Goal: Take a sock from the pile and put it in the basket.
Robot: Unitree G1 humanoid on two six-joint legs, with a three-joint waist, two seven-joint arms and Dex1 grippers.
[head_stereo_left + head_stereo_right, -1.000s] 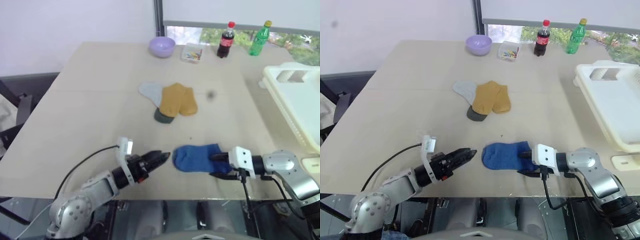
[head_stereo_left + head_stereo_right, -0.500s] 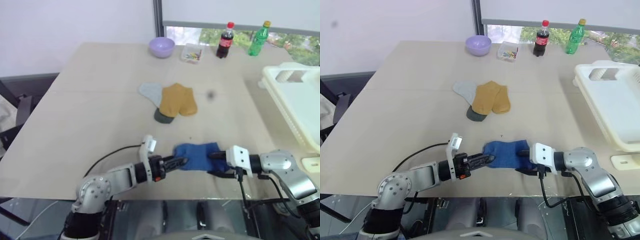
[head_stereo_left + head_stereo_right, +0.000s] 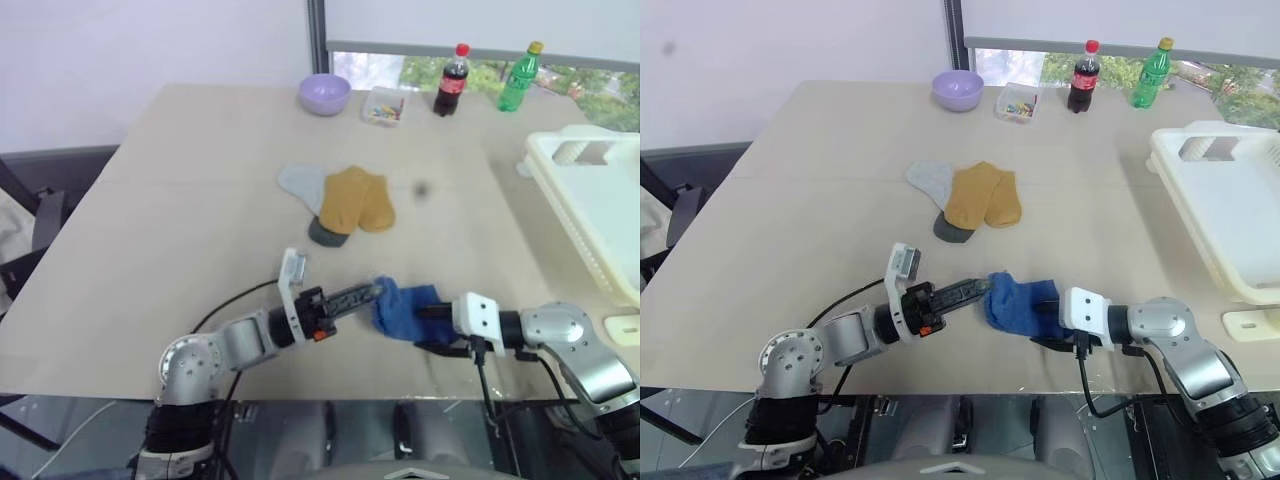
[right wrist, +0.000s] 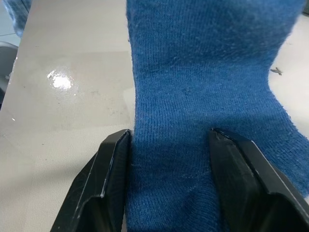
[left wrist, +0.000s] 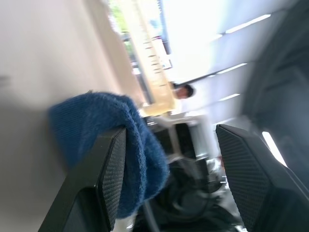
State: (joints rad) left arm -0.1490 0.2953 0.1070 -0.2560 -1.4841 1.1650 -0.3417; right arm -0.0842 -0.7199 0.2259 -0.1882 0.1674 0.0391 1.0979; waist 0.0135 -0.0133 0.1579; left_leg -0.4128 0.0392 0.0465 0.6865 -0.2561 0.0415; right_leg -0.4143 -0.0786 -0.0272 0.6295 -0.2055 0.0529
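A beige tabletop is seen from above, with two robot arms reaching in from the near edge. Near that edge lies a blue sock, well apart from the pile of mustard-yellow, pale grey and dark grey socks at the middle of the tabletop.

The right claw comes in from the right. Its two black fingers sit on either side of the sock's right end, with the blue fabric filling the space between them, but this claw is not clamped on the sock. The left claw comes in from the left, pointing right. Its fingers stand apart; one finger is against the sock's left end, which is bunched up and lifted off the tabletop, while the other is clear of the fabric.

The basket, large, white and ribbed, stands at the right edge of the tabletop, well apart from the blue sock. At the far edge are a small lilac bowl, a clear box of small coloured items, a dark cola bottle with a red cap and a green bottle with a yellow cap.
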